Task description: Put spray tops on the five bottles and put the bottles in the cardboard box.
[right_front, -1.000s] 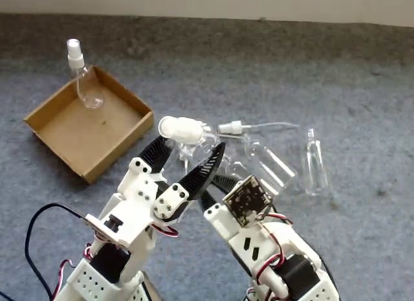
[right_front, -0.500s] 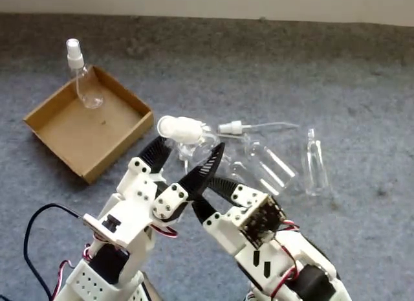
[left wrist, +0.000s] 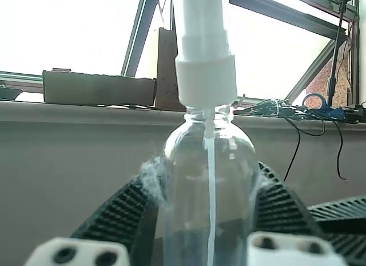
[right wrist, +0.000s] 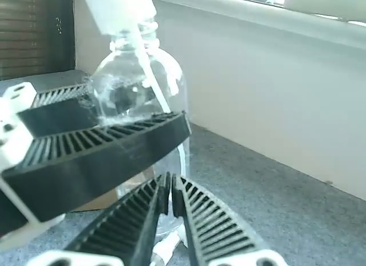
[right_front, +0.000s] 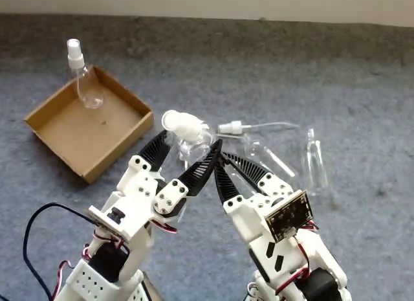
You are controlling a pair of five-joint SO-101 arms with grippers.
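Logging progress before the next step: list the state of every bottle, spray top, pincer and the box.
Held bottle: spray top on.
Left pincer: shut around it.
Right pincer: shut, empty.
Boxed bottle: upright, spray top on.
Cardboard box: open, one bottle inside.
Loose spray top: lying on the table.
Rightmost bottle: lying, uncapped.

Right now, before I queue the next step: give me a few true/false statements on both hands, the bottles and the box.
1. The left hand is shut on a bottle with its spray top on. True.
2. The cardboard box holds two bottles. False: one capped bottle stands in it.
3. A loose spray top lies outside the box. True.
4. The right hand grips a bottle. False: it is shut on nothing, beside the held bottle.
5. Every bottle outside the box is capped. False: an uncapped bottle lies there.
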